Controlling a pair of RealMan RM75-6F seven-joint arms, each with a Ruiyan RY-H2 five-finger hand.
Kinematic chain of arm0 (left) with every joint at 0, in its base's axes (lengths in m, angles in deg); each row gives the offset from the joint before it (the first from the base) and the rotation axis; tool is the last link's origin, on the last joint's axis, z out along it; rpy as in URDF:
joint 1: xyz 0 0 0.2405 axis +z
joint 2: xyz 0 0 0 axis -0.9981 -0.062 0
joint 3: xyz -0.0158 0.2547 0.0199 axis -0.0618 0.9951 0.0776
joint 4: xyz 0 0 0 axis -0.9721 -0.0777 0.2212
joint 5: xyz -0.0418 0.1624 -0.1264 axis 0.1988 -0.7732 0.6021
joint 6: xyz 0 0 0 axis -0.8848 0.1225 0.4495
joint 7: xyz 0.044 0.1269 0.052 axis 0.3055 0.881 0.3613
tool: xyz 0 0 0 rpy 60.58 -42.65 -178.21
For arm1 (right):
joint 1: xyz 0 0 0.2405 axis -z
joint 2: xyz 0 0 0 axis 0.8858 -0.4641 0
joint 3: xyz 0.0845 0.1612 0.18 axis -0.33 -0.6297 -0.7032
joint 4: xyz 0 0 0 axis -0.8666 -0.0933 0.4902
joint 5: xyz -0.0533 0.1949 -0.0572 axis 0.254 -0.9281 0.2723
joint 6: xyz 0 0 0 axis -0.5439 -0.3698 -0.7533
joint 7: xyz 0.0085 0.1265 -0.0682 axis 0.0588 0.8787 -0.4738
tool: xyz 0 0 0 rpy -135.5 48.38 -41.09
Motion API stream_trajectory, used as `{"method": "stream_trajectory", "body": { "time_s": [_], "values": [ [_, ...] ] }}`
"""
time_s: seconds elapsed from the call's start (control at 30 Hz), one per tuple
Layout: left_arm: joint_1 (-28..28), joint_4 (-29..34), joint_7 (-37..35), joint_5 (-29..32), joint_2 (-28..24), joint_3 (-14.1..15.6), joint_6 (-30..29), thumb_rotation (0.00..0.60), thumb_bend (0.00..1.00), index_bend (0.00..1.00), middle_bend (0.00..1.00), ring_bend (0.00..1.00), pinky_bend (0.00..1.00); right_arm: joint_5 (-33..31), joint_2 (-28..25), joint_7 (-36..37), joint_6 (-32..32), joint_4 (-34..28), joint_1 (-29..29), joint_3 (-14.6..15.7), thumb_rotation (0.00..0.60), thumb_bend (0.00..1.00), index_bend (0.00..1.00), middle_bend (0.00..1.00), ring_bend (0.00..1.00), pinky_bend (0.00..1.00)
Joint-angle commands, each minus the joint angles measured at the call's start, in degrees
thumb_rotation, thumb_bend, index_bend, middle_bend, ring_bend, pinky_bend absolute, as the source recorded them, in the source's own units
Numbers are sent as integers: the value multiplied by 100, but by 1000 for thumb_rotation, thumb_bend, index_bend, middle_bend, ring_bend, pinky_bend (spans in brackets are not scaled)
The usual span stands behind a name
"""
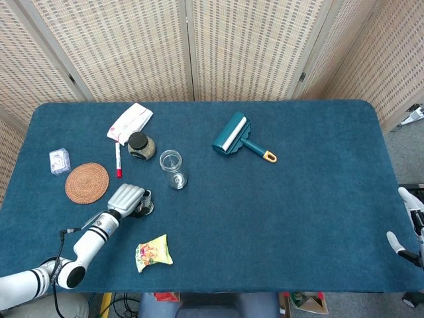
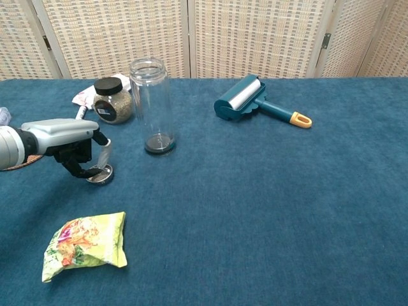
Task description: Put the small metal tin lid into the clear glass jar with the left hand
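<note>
The small metal tin lid (image 2: 101, 174) lies flat on the blue table, front left, partly hidden under my left hand in the head view (image 1: 145, 209). My left hand (image 2: 69, 144) (image 1: 128, 198) reaches over it from the left, and its fingers (image 2: 104, 155) curl down and pinch the lid's rim. The clear glass jar (image 2: 152, 105) (image 1: 172, 169) stands upright and open just behind and to the right of the lid. My right hand (image 1: 409, 226) hangs beyond the table's right edge, fingers apart, holding nothing.
A black-capped spice jar (image 2: 112, 100), a red pen (image 1: 118, 160) and a white packet (image 1: 130, 122) sit behind the hand. A round woven coaster (image 1: 87, 182) lies to its left, a snack bag (image 2: 84, 245) in front. A teal lint roller (image 2: 245, 99) lies mid-table.
</note>
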Motion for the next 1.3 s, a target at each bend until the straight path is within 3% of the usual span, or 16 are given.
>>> {"method": "stream_trajectory", "body": {
  "time_s": [0.03, 0.27, 0.53, 0.8, 1.07, 1.3],
  "values": [
    [32, 84, -47, -42, -78, -7, -81, 600, 438, 610, 1000, 966, 1000, 8, 3, -7, -1, -7, -3, -2, 600, 290, 12, 169, 41, 52],
    [200, 686, -199, -266, -648, -48, -469, 600, 439, 611, 1000, 966, 1000, 42, -2, -23, 14, -33, -13, -14, 600, 290, 12, 169, 41, 52],
    [357, 1731, -81, -626, -1686, -137, -975, 600, 439, 611, 1000, 966, 1000, 75, 20, -32, 15, -32, -37, -30, 600, 290, 12, 169, 41, 52],
    [283, 2426, -58, -661, -2434, -493, -1198, 600, 436, 604, 1000, 966, 1000, 153, 7, -96, -7, -104, -99, -48, 600, 290, 12, 169, 41, 52],
    [-133, 2486, 63, -375, -2548, -905, -993, 600, 432, 600, 1000, 966, 1000, 201, 0, -149, 29, -167, -113, -60, 600, 290, 12, 169, 41, 52],
    [-580, 2305, 234, 22, -2304, -1178, -774, 600, 432, 599, 1000, 966, 1000, 215, -14, -197, 54, -213, -94, -44, 600, 290, 12, 169, 41, 52]
  ]
}}
